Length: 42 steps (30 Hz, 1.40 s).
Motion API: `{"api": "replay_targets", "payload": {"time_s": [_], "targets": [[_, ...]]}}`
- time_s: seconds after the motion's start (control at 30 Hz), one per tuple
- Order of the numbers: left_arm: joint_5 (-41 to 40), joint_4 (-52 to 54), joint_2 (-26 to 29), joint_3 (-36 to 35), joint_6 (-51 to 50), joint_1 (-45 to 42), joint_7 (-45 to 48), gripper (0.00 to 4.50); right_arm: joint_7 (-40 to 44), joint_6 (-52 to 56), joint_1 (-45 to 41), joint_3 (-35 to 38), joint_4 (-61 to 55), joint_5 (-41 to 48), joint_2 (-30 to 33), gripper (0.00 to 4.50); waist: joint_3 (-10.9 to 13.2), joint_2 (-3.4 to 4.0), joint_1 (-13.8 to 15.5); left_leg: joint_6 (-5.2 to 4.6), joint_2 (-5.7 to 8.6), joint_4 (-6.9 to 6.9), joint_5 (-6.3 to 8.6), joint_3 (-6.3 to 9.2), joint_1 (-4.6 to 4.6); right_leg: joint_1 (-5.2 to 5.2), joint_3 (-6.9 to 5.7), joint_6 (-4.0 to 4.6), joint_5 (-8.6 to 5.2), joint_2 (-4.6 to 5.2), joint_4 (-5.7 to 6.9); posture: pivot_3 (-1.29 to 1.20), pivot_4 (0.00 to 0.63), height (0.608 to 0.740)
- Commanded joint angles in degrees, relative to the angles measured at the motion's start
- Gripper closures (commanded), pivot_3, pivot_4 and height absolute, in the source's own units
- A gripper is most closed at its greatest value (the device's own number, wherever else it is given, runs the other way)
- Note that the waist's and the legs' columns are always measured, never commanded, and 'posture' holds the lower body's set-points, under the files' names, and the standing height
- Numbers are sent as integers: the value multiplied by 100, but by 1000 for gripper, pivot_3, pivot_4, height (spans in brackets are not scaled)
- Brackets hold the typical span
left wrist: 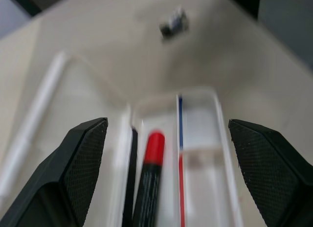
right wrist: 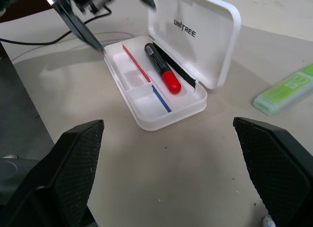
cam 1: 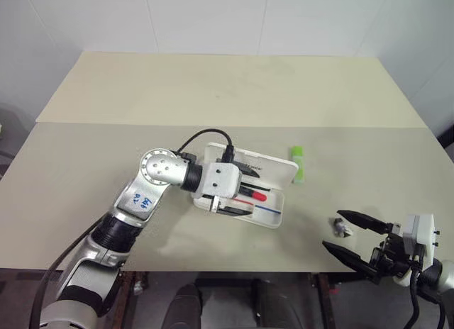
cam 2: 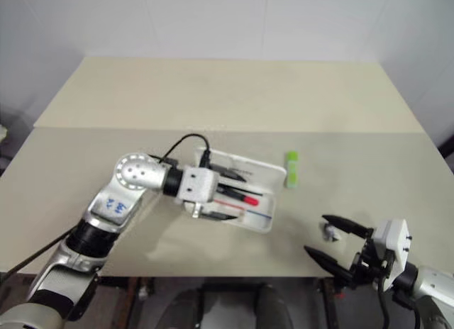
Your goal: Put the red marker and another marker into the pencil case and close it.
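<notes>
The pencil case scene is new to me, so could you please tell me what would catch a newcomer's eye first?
The open white pencil case near the table's middle stands out, with the red marker lying inside and the left gripper open just above it. A light-green highlighter lies on the table beside the case's raised lid, on the robot's right. Nearer the front edge, the right gripper waits open by a small dark grey object.

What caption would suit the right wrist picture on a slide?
Slim black marker with red cap lying inside the open flat white plastic pencil case, chunky light-green highlighter waiting on the beige table beside it.
</notes>
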<state>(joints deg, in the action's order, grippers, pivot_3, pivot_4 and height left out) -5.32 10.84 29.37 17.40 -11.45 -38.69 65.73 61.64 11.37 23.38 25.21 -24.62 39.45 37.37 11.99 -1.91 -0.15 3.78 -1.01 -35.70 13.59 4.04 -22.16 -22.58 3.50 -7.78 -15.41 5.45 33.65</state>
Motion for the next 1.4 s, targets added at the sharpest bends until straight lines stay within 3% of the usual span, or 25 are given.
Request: {"api": "replay_targets", "payload": {"time_s": [0.03, 0.23, 0.4, 0.6, 0.83, 0.93, 1.0, 1.1, 1.4], "targets": [[-407, 679, 66, -337, -760, -25, -203, 288, 29, 14, -162, 56, -28, 98, 100, 0, -1, 1, -11, -1, 0, -1, 0, 0, 2, 2, 0, 0, 0, 0, 0, 0, 150, 740], [-1519, 1060, -412, -1457, -2071, -262, -1156, 288, -281, 105, -927, -75, 226, -85, 156, 0, 0, -1, -9, -1, 0, -16, 0, 1, -2, 3, 0, 1, 3, 0, 0, 0, 150, 740], [-1965, 868, -486, -2352, -1822, -70, -1635, 288, -1113, 277, -1919, -505, 495, -621, 43, 0, 0, 2, -58, 0, 0, -13, 0, 3, -1, 0, 0, 0, 3, -1, 2, 0, 150, 740], [-1582, -253, 297, -2403, -1345, -56, -1418, 288, -2290, 443, -3039, -1318, 1012, -1675, -318, 0, 0, 4, -76, 0, 1, -11, 0, 2, 0, -2, 1, 1, 3, -1, 3, 0, 150, 740], [-1388, -2243, 476, -2385, -183, -885, -1006, 288, -3536, 491, -4109, -1869, 2070, -2728, -938, 0, 1, 5, -51, 0, 3, -4, -1, 3, -12, -13, -2, 3, 5, 0, 1, 0, 150, 740], [-1264, -2796, 515, -2311, 248, -1180, -833, 288, -3583, 442, -4213, -1916, 2113, -2834, -1027, 0, 0, 5, -49, 0, 4, 13, -1, 3, -11, -22, -3, -19, 16, 0, 13, 0, 150, 740], [-1245, -3025, 515, -2303, 416, -1342, -750, 288, -3595, 499, -4215, -1913, 2057, -2838, -1053, 0, 0, 5, -51, 0, 4, 34, -1, 3, -10, -31, -3, -87, 49, 0, 15, 0, 150, 740], [-1279, -3439, 453, -2301, 541, -1631, -589, 288, -3622, 816, -4199, -1968, 1883, -2739, -1183, 0, 0, 5, -53, 0, 3, 55, -1, 3, -18, -53, -3, -92, 43, -1, 19, 0, 150, 740], [-1595, -4290, 293, -2249, 215, -2087, 431, 288, -4217, 3009, -4327, -2100, 1250, -2644, -1583, 0, 0, 5, -147, 4, 3, 53, -7, 3, -43, -91, -2, -92, 41, -2, 44, 0, 150, 740]]}}
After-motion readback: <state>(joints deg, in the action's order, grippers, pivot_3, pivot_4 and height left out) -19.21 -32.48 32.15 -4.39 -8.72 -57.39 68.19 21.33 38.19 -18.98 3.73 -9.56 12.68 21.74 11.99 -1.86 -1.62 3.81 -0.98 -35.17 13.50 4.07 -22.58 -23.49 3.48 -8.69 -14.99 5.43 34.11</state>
